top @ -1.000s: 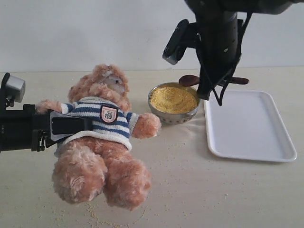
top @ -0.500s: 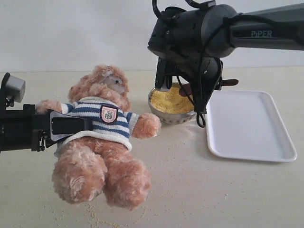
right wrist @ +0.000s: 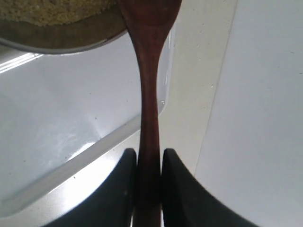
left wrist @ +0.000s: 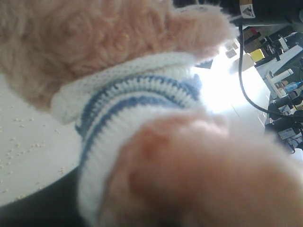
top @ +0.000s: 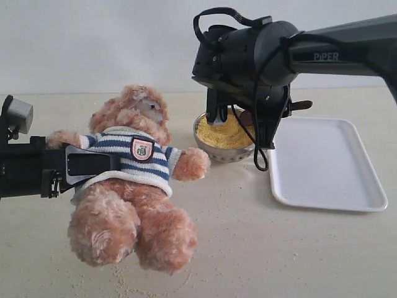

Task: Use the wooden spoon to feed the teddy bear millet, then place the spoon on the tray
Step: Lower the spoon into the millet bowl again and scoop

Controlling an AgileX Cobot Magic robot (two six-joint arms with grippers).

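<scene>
Pale beige table (top: 260,248), plain white wall (top: 93,43) behind. Spoon (right wrist: 149,71), dark reddish-brown wood, is pinched by its slim handle between the two black fingers (right wrist: 123,189) of the right gripper (right wrist: 149,157); jaws are closed tight on the handle with no gap showing. In the exterior view, the handle end sticks out to the right of the wrist and the scoop end points toward the bowl. Most of the spoon is hidden behind the arm there. The right wrist view shows the scoop end reaching over the bowl's rim, above the millet; can't tell if it touches the grains.

Millet (top: 224,134) is yellow, fine and heaped in a round shiny metal bowl (top: 226,154) standing on the table. Tray (top: 329,164), white with rounded corners and a low rim, lies flat just to the right of the bowl, very close to it. A black cable (top: 261,158) loops down from the right arm between bowl and tray.

Teddy bear (top: 133,186), fluffy and light brown in a navy-and-white striped sweater with a shield badge, sits left of the bowl. It leans back with its legs toward the camera, and one paw reaches out near the bowl without touching it. Left gripper (top: 115,162) comes in from the left and is clamped on the bear's body. One grey finger (top: 90,164) lies across the sweater front; the other is hidden behind. The left wrist view is mostly blurred fur and sweater up close. Loose grains (top: 124,282) are scattered on the table around the bear's feet.
</scene>
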